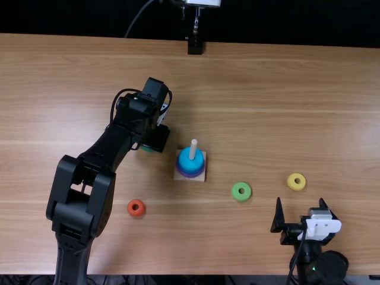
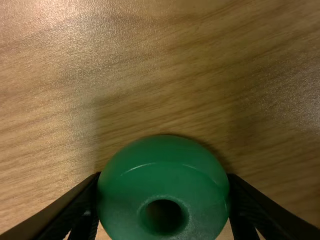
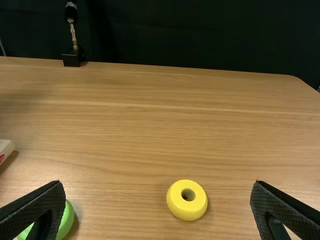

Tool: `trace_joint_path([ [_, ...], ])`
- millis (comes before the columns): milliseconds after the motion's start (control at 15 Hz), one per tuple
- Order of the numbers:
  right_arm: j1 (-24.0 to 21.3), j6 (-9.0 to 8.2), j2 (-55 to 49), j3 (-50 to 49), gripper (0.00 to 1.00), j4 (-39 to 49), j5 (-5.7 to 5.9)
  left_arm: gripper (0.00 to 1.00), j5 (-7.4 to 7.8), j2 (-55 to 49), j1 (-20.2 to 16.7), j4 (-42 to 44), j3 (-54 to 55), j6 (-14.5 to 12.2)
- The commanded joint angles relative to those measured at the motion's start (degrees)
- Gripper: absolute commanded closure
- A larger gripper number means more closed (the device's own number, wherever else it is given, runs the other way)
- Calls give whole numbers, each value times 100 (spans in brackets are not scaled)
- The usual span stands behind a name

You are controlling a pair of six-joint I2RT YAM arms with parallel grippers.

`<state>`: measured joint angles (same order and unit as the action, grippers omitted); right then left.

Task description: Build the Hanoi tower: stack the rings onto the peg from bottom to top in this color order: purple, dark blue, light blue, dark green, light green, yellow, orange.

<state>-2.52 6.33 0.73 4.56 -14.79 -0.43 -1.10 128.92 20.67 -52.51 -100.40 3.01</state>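
The left pincer (image 1: 153, 141) is positioned over the table (image 1: 249, 83), to the left of the wooden peg base (image 1: 179, 174). In the left wrist view, the pincer (image 2: 163, 176) is closed to the width of the dark green ring (image 2: 127, 192), with one finger against each side. The ring's hole faces the camera. The views do not establish whether the ring is in contact with the table.

The right pincer (image 1: 300, 200) is located near the table's near edge, at the right. In the right wrist view, the pincer (image 3: 158, 183) is wide open and empty, its fingers well apart.

The peg (image 1: 193, 149) stands upright on its square base. The purple ring (image 1: 189, 176) is at the bottom of the stack; the light blue ring (image 1: 187, 157) is uppermost, with a band of blue between them. The top of the peg projects above the stack.

Three loose rings lie on the table: the orange ring (image 1: 130, 208), nearer the near edge than the base and to its left; the light green ring (image 1: 236, 191), right of the base; and the yellow ring (image 1: 290, 181), farther right, just beyond the right pincer.
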Motion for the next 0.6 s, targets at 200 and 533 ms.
trace_joint_path([
  [200,-46,21,-73,-368,0,-426,32,100,26,-280,52,-254,-445,-47],
  [533,-46,21,-73,-368,0,-426,32,100,26,-957,52,-1457,-1140,26],
])
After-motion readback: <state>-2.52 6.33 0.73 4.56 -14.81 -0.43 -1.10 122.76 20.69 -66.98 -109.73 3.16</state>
